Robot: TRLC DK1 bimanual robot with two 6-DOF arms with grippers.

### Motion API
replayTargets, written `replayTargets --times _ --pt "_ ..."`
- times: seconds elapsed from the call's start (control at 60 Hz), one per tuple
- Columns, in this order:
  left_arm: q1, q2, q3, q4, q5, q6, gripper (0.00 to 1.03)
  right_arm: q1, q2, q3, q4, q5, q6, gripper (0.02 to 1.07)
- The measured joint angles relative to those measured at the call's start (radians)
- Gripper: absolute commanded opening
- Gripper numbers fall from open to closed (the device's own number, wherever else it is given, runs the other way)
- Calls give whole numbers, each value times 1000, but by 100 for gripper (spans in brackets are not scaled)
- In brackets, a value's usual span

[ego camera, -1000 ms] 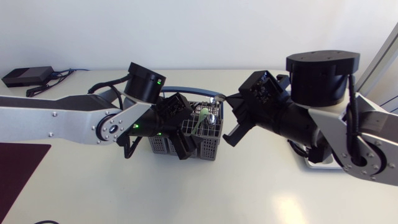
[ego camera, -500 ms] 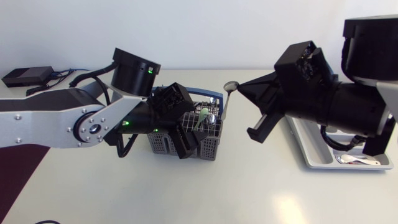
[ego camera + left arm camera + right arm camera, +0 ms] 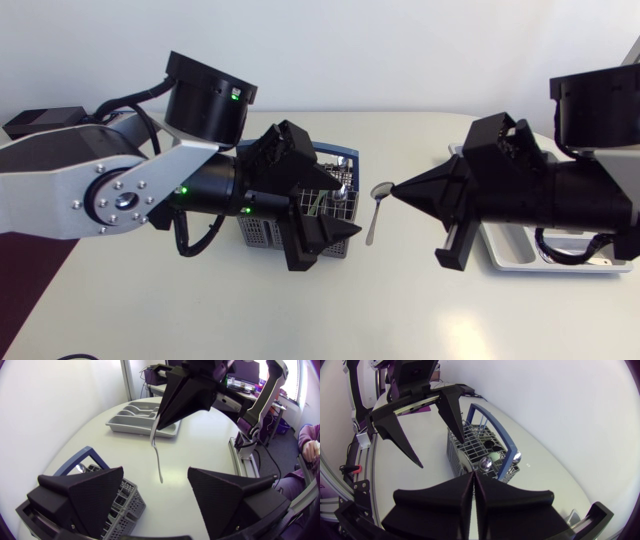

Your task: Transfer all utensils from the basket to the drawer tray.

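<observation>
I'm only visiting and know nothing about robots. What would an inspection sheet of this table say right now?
Surface: pale table.
Job's things: grey basket holds utensils; spoon held up between basket and tray; tray holds cutlery.
Clutter: black box, dark red mat.
Grippers: left gripper open, above the basket; right gripper shut on the spoon.
Cables: black cables by the box.
Surroundings: desks with monitors, a seated person.

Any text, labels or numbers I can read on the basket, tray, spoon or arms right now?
None readable. No print shows on the basket, the drawer tray, or the spoon held in the right gripper. The left arm shows only green indicator lights, no characters.
</observation>
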Motion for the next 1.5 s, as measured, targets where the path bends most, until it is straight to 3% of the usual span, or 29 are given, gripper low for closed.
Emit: replayTargets --times 0.15,0.317,0.533,0.667,0.7,1.067,1.267,1.5 --pt "-2 0 5 -4 26 -14 61 14 0 -37 -1 -11 0 8" --pt "-15 4 5 -6 29 -19 59 53 9 -43 -3 -12 1 8" --pt "-28 18 5 -7 29 -26 37 93 28 -43 1 -11 2 8" --pt "-32 23 5 -7 29 -33 33 100 40 -43 2 -7 2 8" --pt "-33 26 6 -7 29 -33 28 100 40 -43 2 -6 2 8" --pt "-35 39 7 -3 -3 -34 20 100 40 -43 15 16 13 8" --pt "-62 41 7 38 -48 -34 4 109 53 -43 31 19 28 8" --pt "-87 62 7 52 -116 -37 3 114 63 -43 32 45 32 8"
